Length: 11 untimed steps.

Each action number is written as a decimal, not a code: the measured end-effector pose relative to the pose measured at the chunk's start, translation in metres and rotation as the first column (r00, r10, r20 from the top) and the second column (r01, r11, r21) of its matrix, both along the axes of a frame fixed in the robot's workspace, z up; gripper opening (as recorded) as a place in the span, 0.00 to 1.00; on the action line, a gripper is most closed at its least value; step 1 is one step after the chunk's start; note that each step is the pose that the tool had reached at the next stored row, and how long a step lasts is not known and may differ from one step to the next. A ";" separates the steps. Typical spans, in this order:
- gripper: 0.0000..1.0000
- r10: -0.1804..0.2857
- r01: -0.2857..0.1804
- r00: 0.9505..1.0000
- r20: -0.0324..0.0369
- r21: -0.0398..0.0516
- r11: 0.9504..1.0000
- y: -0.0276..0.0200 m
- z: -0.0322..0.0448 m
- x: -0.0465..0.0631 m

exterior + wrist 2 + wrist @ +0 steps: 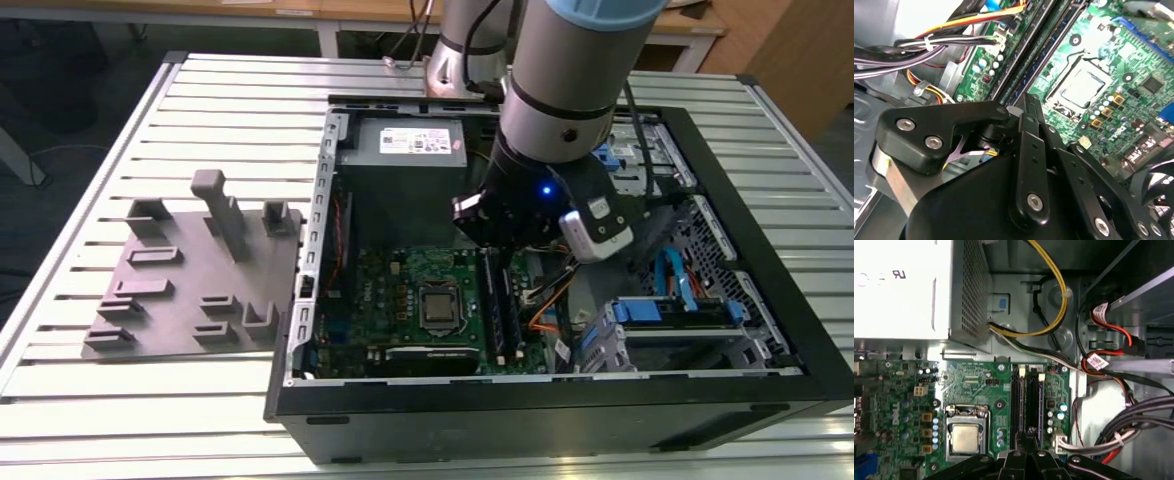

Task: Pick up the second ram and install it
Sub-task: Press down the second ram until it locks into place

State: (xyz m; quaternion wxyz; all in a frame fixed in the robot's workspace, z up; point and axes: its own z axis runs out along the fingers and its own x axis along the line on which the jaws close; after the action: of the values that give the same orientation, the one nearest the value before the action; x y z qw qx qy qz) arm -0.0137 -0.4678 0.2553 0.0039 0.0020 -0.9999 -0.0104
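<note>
My gripper (514, 243) hangs inside the open computer case (300, 300), over the far end of the memory slots on the green motherboard (400, 290). In both wrist views its black fingers come together to a narrow tip (1027, 434) (1028, 100), and nothing sticks out from between them. Directly in line with that tip, a long dark stick stands in a slot: the second ram (1027, 400) (494, 300) (1046, 47). Another dark stick (1016, 405) fills a neighbouring slot. I cannot tell whether the tip touches the ram.
The grey power supply (400, 150) fills the case's far corner. Bundled cables (1134, 420) run beside the slots. The processor socket (965, 436) sits on the slots' other side. A grey peg tray (187, 280) lies on the slatted table at the exterior view's left.
</note>
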 end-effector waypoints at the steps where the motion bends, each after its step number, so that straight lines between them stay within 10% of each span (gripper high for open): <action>1: 0.11 0.000 0.000 1.000 0.000 0.000 1.000 0.0012 -0.0018 0.000; 11: 0.11 0.000 0.000 1.000 0.000 0.001 1.000 0.0192 -0.0177 -0.001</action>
State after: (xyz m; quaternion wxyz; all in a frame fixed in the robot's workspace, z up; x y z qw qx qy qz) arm -0.0150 -0.4486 0.2376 0.0039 0.0020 -0.9999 -0.0107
